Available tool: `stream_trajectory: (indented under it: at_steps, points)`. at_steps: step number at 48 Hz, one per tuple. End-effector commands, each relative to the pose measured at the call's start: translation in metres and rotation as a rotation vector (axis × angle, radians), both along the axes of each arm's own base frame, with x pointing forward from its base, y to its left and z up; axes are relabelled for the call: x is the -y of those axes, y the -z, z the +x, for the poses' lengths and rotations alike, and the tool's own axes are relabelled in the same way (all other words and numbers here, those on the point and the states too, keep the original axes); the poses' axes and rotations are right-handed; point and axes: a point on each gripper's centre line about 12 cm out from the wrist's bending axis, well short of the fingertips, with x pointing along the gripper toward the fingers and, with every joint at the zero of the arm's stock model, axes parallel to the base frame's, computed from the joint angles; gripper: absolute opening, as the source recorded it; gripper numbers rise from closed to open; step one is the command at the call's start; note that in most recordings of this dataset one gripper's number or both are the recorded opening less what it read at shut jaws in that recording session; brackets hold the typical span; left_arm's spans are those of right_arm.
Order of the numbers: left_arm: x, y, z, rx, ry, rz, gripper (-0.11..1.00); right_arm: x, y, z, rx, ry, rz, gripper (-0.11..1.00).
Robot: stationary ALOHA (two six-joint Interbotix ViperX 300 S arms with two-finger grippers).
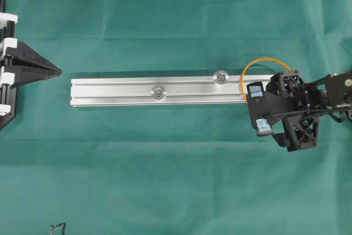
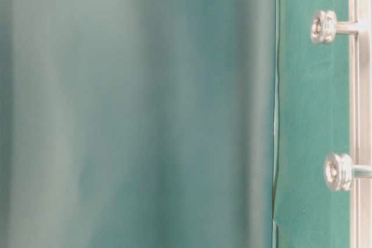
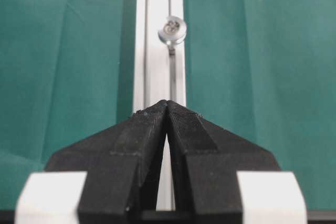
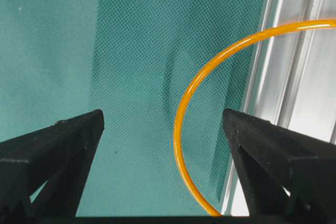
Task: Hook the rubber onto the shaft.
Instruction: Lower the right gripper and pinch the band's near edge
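The rubber (image 1: 254,63) is a thin orange loop at the right end of the silver rail (image 1: 121,89), part on the rail and part on the green cloth. Two silver headed shafts (image 1: 158,92) (image 1: 221,77) stand up from the rail, also seen as shafts (image 2: 323,26) (image 2: 339,171). My right gripper (image 1: 259,108) hovers open over that rail end. In the right wrist view the rubber (image 4: 181,129) curves between the spread fingers (image 4: 273,150) of my right gripper (image 4: 163,124), nearer the right one, touching neither. My left gripper (image 3: 167,103) is shut and empty at the far left (image 1: 55,70), pointing along the rail (image 3: 157,51) toward a shaft (image 3: 172,29).
Green cloth (image 1: 176,174) covers the table. A small dark wire scrap (image 1: 58,227) lies at the front left edge. A black frame with white clips (image 1: 5,53) stands behind my left gripper. In the table-level view a blurred green surface (image 2: 133,114) fills the left side.
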Motion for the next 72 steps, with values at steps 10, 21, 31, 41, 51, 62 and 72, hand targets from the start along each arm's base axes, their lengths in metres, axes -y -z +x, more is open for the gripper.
stream_trajectory:
  at_steps: [10,21,31,41,51,62,72]
  points:
    - [-0.0005,-0.0104,0.0032,0.023,-0.002,0.002,0.02,-0.0015,-0.003,0.0037,0.022,0.0,0.005,0.99]
    - [-0.0004,-0.0107,0.0031,0.021,-0.002,0.0,0.02,-0.0011,-0.001,0.0014,0.015,0.0,0.004,0.99]
    - [-0.0008,-0.0107,0.0031,0.021,-0.004,0.002,0.02,-0.001,-0.0005,0.0009,0.013,0.0,0.004,0.98]
    - [-0.0005,-0.0101,0.003,0.02,-0.002,0.002,0.02,-0.0009,-0.0005,0.0008,0.012,-0.001,0.002,0.94]
    - [-0.0005,-0.0107,0.0031,0.021,-0.002,0.002,0.02,-0.001,0.0015,0.0004,-0.003,0.009,0.005,0.66]
    - [-0.0008,-0.0105,0.003,0.02,-0.004,0.002,0.02,-0.0011,0.0012,0.0005,-0.004,0.011,0.006,0.13]
    - [-0.0005,-0.0105,0.003,0.02,-0.002,0.002,0.02,-0.0009,0.0004,0.0008,-0.002,0.006,0.002,0.07]
